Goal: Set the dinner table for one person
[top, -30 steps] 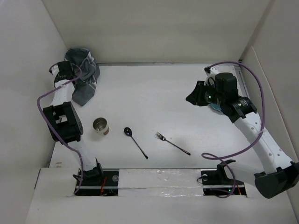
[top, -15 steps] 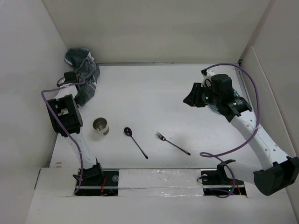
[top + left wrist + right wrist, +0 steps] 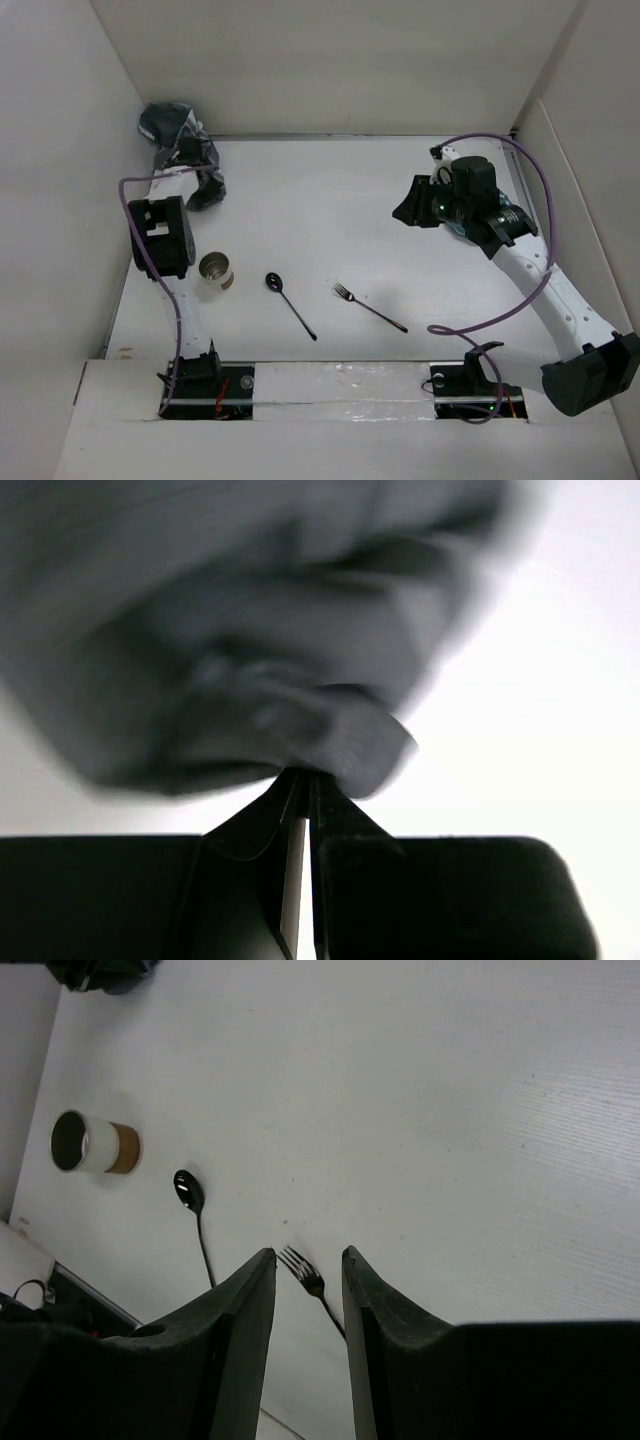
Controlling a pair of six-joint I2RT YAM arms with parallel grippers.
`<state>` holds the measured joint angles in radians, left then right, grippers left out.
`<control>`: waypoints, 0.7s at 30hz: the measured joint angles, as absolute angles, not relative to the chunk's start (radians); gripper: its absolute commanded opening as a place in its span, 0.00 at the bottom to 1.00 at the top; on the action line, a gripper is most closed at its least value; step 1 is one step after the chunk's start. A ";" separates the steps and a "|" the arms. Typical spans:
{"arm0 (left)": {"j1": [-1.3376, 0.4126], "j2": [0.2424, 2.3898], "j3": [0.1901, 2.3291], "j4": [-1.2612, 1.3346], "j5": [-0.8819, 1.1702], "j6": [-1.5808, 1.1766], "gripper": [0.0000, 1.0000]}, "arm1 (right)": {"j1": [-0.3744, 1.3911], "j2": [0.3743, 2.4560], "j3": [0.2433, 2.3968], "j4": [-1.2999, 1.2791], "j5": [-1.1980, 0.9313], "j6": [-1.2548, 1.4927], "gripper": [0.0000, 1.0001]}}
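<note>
The dinner table (image 3: pixel 330 200) is the wide white surface. A crumpled dark grey cloth (image 3: pixel 180 150) (image 3: pixel 250 660) lies in its far-left corner. My left gripper (image 3: pixel 193 163) (image 3: pixel 303 776) is shut on a fold of that cloth. My right gripper (image 3: pixel 410 212) (image 3: pixel 308 1252) hangs open above the right side, with nothing between its fingers. Far below its jaws a black fork (image 3: pixel 368 307) (image 3: pixel 305 1275) lies on the table. A black spoon (image 3: pixel 290 305) (image 3: pixel 190 1192) lies left of the fork. A small metal cup (image 3: pixel 216 271) (image 3: pixel 93 1143) stands at the near left.
White walls close in the table at the left, back and right. The left arm's black elbow housing (image 3: pixel 160 235) hangs just behind the cup. Purple cables loop beside both arms. The cloth (image 3: pixel 100 972) also shows at the top-left edge of the right wrist view.
My left gripper has closed on the cloth, and that arm has swung right and forward, bunching the cloth. The right gripper shifted slightly left and opened a little.
</note>
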<state>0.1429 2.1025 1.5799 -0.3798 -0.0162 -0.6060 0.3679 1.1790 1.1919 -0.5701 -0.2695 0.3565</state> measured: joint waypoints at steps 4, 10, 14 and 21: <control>-0.072 2.187 1.769 -0.351 0.081 -0.629 0.00 | 0.360 1.201 1.222 -0.574 -0.251 0.351 0.39; -0.390 2.283 1.969 -0.278 0.197 -0.663 0.08 | 0.327 1.206 1.262 -0.578 -0.207 0.345 0.42; -0.523 2.328 1.993 -0.250 0.282 -0.683 0.34 | 0.301 1.206 1.268 -0.579 -0.175 0.352 0.51; -0.626 2.364 2.030 -0.304 0.314 -0.645 0.42 | 0.278 1.237 1.239 -0.551 -0.135 0.423 0.00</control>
